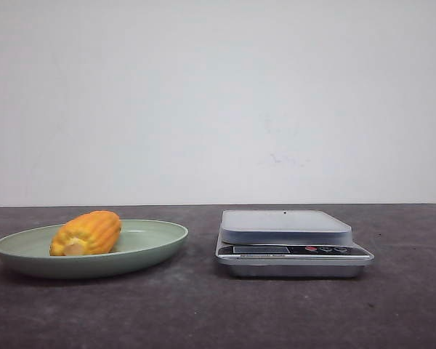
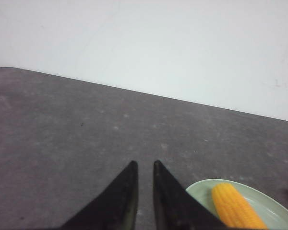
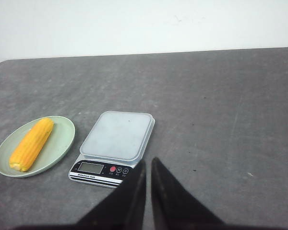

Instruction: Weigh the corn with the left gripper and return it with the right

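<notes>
Lay on a green plate (image 1: 29, 254), the corn (image 1: 87, 233), just beside and ahead of the left gripper (image 2: 144, 167), whose fingers stood nearly closed and empty. Looked light, stiff and ribbed, probably grippy rather than slick; best taken across the middle of the cob. Sat bare, the scale (image 3: 116, 143), just ahead of the right gripper (image 3: 148, 165), likewise narrow and empty.
</notes>
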`<state>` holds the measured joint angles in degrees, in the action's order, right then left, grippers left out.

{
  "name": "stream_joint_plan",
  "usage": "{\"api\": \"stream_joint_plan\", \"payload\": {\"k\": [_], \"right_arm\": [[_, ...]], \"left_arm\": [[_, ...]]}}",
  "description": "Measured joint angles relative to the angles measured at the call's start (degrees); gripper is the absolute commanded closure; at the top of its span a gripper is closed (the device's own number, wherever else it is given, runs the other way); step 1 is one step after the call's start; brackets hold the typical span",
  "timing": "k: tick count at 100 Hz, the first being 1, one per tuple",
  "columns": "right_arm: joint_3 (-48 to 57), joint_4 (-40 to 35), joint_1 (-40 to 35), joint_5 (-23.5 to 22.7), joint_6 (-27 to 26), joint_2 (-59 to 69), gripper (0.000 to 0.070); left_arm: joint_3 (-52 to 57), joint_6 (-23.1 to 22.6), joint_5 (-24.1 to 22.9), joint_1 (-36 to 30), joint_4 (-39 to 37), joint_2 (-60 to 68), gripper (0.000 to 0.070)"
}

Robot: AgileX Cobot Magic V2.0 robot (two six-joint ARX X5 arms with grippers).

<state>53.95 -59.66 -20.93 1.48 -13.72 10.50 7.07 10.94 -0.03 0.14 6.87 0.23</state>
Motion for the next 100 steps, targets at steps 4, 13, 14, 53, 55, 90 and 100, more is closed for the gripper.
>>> {"api": "stream_joint_plan", "payload": {"k": [4,13,14,53,55,90,100], "right_arm": [[0.0,0.0,0.0,0.0,0.0,0.0,0.0688],[0.0,0.0,0.0,0.0,0.0,0.0,0.0688],[0.0,0.0,0.0,0.0,0.0,0.0,0.0688],[0.0,0.0,0.0,0.0,0.0,0.0,0.0688],[0.0,0.0,0.0,0.0,0.0,0.0,0.0688],[0.0,0.0,0.0,0.0,0.0,0.0,0.0688],[0.0,0.0,0.0,0.0,0.0,0.0,0.0688]], "left_arm": [[-1.5,-0.1,0.0,0.0,-1.7,0.0,0.0690],[-4.3,-0.1,0.2,0.0,-3.7,0.0,0.0690],[-4.5,-0.1,0.2,0.0,-3.8,0.0,0.0690],[-5.2,-2.4,0.2,0.0,3.7,0.1,0.0690],[-5.2,-2.4,0.2,0.0,3.6,0.1,0.0690],[-5.2,-2.4,0.2,0.0,3.6,0.1,0.0690],[-5.2,-2.4,0.2,0.0,3.6,0.1,0.0690]]}}
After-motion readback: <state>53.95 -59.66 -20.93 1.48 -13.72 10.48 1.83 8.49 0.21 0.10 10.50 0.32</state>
